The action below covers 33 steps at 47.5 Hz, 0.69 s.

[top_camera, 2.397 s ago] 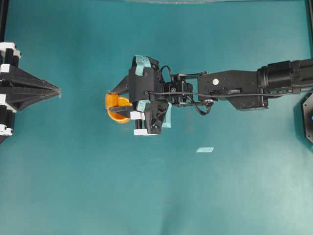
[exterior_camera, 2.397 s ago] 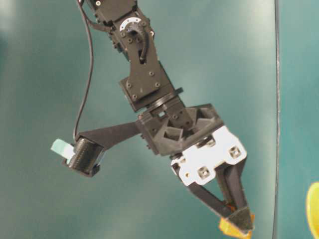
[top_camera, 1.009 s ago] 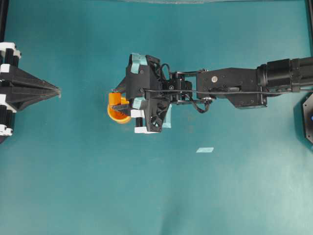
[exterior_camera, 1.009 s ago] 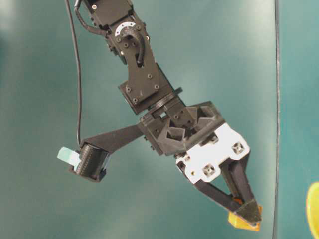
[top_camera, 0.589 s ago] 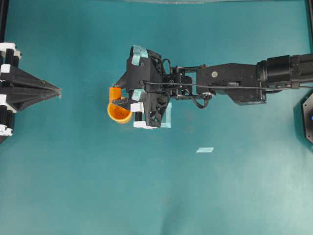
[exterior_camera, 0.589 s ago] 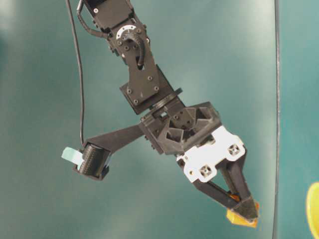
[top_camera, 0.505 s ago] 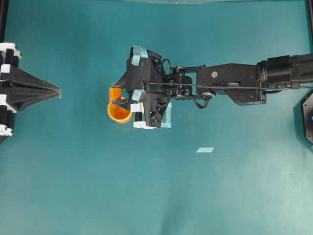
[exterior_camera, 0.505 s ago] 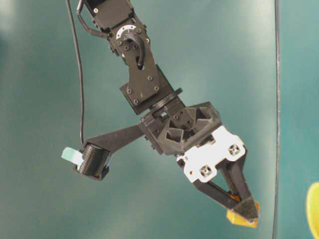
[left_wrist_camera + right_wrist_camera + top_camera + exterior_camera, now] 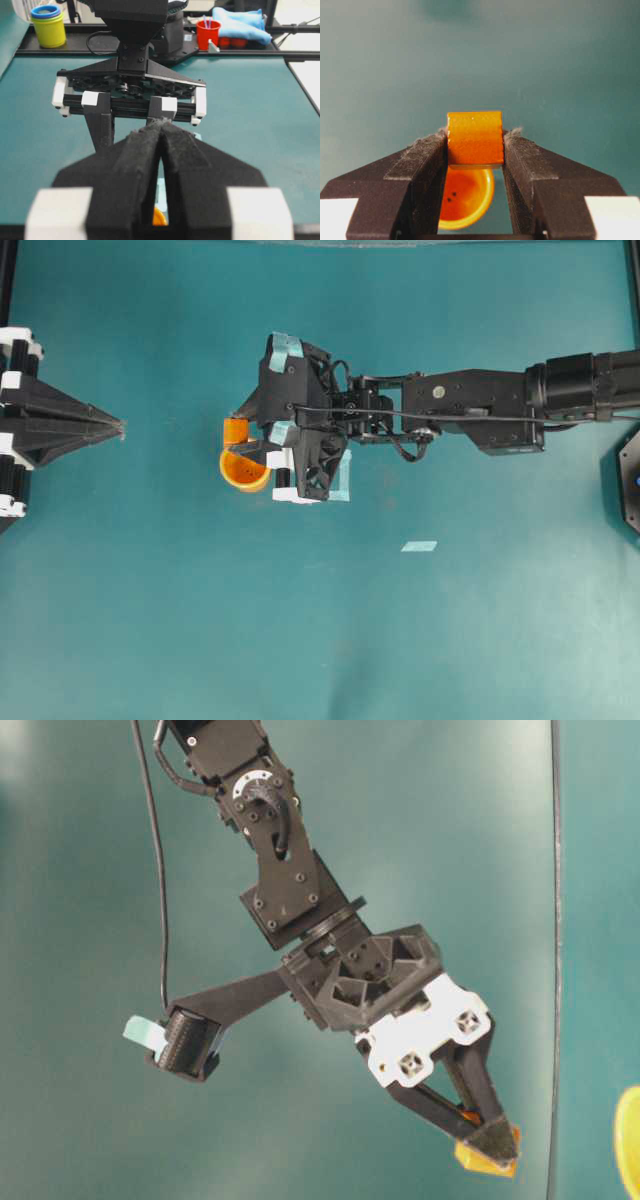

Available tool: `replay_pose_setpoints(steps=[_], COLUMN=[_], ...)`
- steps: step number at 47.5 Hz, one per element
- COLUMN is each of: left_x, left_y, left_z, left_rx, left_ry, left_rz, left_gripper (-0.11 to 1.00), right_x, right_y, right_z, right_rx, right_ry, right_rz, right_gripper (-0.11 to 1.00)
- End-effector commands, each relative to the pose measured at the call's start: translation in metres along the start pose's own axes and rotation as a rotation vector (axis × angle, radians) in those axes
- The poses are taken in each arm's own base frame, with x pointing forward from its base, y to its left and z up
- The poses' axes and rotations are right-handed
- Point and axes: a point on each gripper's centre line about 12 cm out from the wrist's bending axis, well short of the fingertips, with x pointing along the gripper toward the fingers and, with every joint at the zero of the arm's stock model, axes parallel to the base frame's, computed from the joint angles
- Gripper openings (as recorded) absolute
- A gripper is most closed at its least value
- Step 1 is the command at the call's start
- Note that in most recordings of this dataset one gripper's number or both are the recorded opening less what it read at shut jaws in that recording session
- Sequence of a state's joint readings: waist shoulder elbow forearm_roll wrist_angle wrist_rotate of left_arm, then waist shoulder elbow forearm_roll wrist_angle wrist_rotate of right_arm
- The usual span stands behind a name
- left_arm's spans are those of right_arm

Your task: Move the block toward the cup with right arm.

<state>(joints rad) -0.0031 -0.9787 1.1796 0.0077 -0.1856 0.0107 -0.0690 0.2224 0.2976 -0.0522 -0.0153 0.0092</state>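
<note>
At the far left of the overhead view, the left gripper (image 9: 110,426) rests at the edge of the teal table (image 9: 150,620), and its two black fingers meet in one point; in the left wrist view the foam pads (image 9: 142,150) touch at the tip, so this claw is together and holds nothing. Moving to the right, the cup (image 9: 243,469) stands upright on the table, well apart from the left gripper. The block (image 9: 235,430) shows just beside the cup, on its far side in the overhead view, almost touching its rim there. The right gripper (image 9: 238,442) is clamped on the block: in the right wrist view the two black fingers (image 9: 422,160) press on both side faces of the block (image 9: 474,138), and the open mouth of the cup (image 9: 465,197) appears directly under it, between the fingers. In the table-level view the block (image 9: 483,1160) is gripped at the fingertips, above the lower edge of the picture, and a part of the cup (image 9: 629,1140) shows at the right border. Further right, the right arm (image 9: 470,420) stretches from the right edge of the table toward the middle. A small pale tape piece (image 9: 420,546) lies on the table below the arm, apart from everything.
</note>
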Motion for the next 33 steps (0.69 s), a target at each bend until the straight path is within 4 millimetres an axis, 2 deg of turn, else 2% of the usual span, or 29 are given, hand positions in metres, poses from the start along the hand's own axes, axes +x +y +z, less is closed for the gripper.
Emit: replay_pose_setpoints(steps=[1, 33], left_x=[0.0022, 0.0023], left_y=[-0.0002, -0.0001], left_z=[0.0117, 0.0125], left_rx=[0.005, 0.002], left_ry=[-0.029, -0.032], left_rz=[-0.002, -0.001], left_gripper=[0.0, 0.0], right_x=[-0.0073, -0.0073], right_y=[-0.0001, -0.0001], right_z=[0.0203, 0.0201], right_rx=[0.008, 0.021], right_ry=[-0.057, -0.055], right_rz=[-0.001, 0.0], right_gripper=[0.4, 0.4])
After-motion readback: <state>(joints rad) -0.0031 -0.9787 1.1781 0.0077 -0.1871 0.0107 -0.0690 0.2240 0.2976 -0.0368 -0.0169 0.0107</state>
